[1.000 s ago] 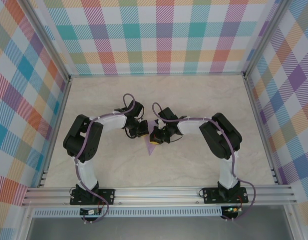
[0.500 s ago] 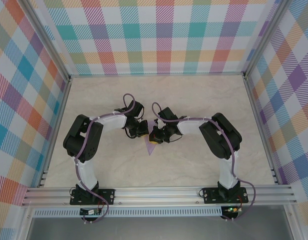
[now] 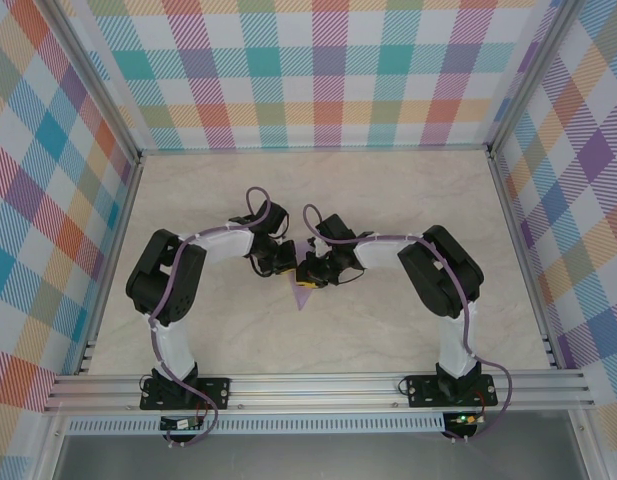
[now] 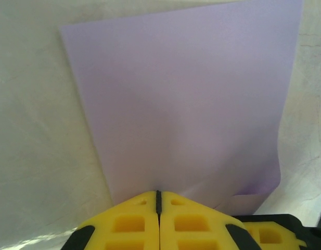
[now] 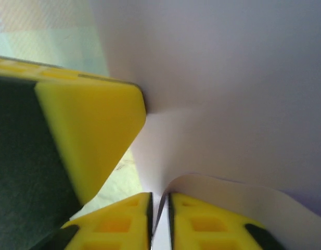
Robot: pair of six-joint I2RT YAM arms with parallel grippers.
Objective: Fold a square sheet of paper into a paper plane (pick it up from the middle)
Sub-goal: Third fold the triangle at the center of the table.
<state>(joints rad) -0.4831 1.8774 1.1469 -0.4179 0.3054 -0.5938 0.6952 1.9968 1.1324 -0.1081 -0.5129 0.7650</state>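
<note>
The square sheet of paper is thin, matte, pale lavender and plain-faced, with one near corner curling softly. It sits between the two arms at the middle of the cream, marble-veined bench. The left pincer, its yellow pads moulded with square recesses, is pressed fully together on the sheet's near edge. The right pincer, with the same yellow pads, has a bowed edge of the sheet loosely in a small gap.
</note>
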